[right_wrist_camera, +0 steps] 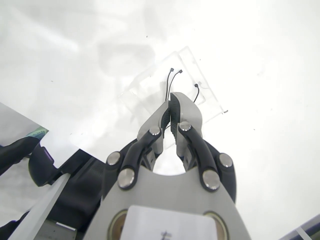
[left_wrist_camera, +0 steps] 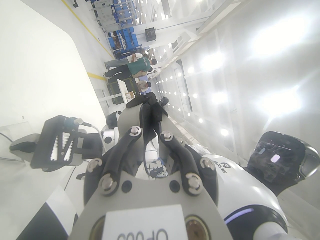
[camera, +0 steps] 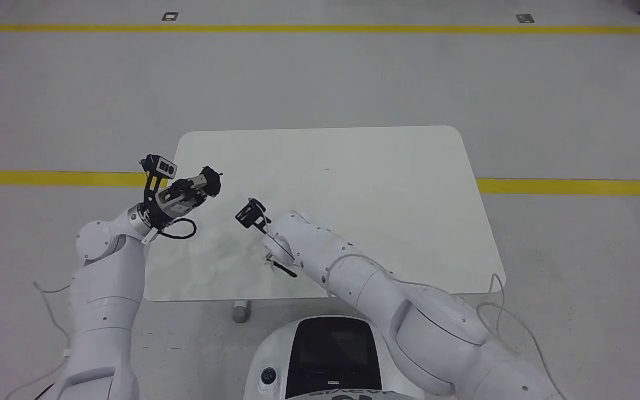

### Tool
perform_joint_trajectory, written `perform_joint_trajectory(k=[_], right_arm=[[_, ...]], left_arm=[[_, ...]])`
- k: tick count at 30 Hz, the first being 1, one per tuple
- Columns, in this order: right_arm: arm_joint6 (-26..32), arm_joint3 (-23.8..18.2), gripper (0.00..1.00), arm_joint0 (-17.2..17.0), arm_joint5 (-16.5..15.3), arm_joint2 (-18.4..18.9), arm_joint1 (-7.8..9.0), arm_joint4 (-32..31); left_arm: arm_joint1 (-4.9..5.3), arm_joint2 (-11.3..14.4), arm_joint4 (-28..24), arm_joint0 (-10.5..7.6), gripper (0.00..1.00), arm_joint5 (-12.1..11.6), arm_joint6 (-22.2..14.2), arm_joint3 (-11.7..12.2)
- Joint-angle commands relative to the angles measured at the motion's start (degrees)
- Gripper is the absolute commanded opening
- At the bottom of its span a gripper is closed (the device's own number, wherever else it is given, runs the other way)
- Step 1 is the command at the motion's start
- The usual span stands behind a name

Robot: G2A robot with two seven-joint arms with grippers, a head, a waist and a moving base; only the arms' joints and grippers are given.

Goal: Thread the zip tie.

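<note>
**Right gripper.** The right gripper [camera: 251, 213] hangs over the left part of the table [camera: 380, 200], well inside its edge. In the right wrist view, the right gripper [right_wrist_camera: 170, 101] points down at the table [right_wrist_camera: 250, 51]. Its fingers [right_wrist_camera: 176, 106] are pressed together, pad against pad, with no gap between them. A thin dark line shows beside the pads. It cannot be told whether this line is a tie pinched between them.

**Zip ties.** Three black zip ties lie in a clear tray [right_wrist_camera: 150, 84] that rests flat on the table, directly under the right gripper.
- Two ties [right_wrist_camera: 169, 81] lie close together. Their heads point away from the gripper, and their straps run behind the fingertips.
- The third tie [right_wrist_camera: 198, 93] lies apart from the pair, nearer one long wall of the tray, just beside the gripper.

**Left gripper.** The left gripper [camera: 207, 182] is raised over the table's left edge, near the right gripper but not touching it. In the left wrist view, the left gripper [left_wrist_camera: 150, 109] points out across the room, with the table [left_wrist_camera: 30, 63] to one side. Its fingers [left_wrist_camera: 143, 118] are closed against each other. The tips are dark, and it cannot be told whether anything is held between them.

**Floor.** Two yellow lines [camera: 300, 28] cross the grey floor.
</note>
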Motion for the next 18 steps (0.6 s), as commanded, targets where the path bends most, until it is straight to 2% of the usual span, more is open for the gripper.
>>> perform_joint_trajectory(k=[1, 11, 16, 18], right_arm=[[-0.7, 0.4, 0.40, -0.3, -0.1, 0.2, -0.09, 0.1], [-2.9, 2.8, 0.35, -1.0, 0.6, 0.2, -1.22, -1.3], [-3.6, 4.1, 0.28, -1.2, 0.4, 0.1, -2.00, -1.9], [-3.8, 4.9, 0.22, -1.1, 0.2, 0.1, -2.26, -2.0]], left_arm=[[0.00, 0.0, 0.0, 0.00, 0.00, 0.0, 0.0, 0.0], [0.00, 0.0, 0.0, 0.00, 0.00, 0.0, 0.0, 0.0], [0.00, 0.0, 0.0, 0.00, 0.00, 0.0, 0.0, 0.0], [0.00, 0.0, 0.0, 0.00, 0.00, 0.0, 0.0, 0.0]])
